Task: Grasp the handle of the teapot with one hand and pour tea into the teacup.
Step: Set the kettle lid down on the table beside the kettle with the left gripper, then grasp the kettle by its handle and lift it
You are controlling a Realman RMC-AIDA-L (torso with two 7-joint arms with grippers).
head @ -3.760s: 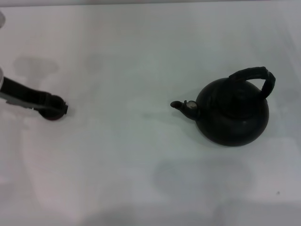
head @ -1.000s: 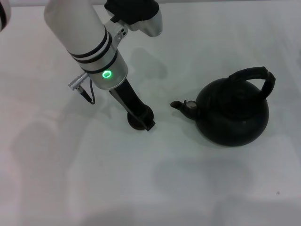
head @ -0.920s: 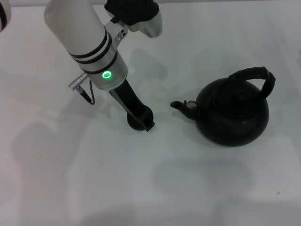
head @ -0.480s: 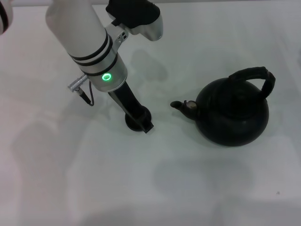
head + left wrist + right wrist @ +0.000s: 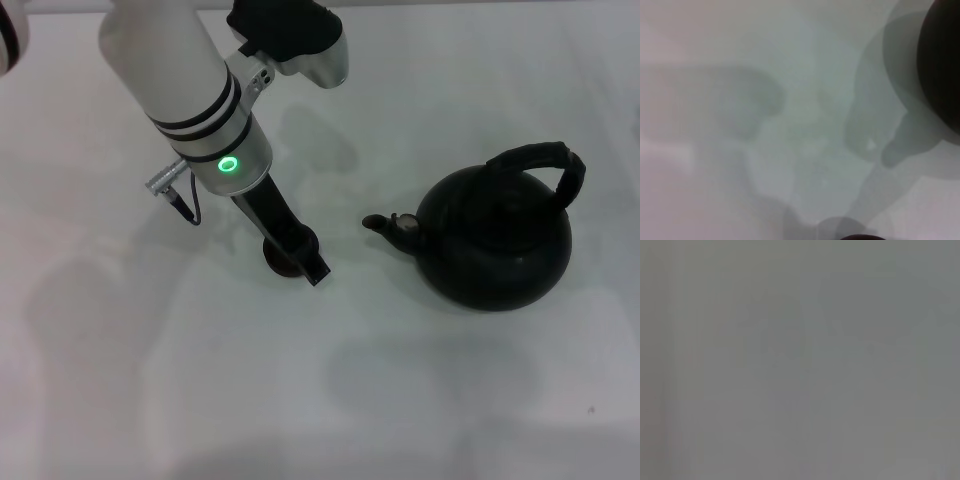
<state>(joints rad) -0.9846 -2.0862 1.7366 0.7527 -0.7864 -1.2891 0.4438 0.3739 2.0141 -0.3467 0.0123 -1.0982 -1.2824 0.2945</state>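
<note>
- Left gripper (image 5: 293, 252) sits on the teacup (image 5: 275, 262), fingers apparently pinching its rim.
- Teapot (image 5: 495, 243) stands apart on the tabletop (image 5: 150, 380), spout toward the cup.

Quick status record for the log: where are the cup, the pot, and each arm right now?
teacup: on the table, mostly hidden under the left gripper's tip, to the spout's left, apart from it
teapot: upright on the table, spout facing the teacup
handle: arched over the pot, nothing gripping it
left gripper: at the teacup
right gripper: out of view
pouring: not begun
</note>
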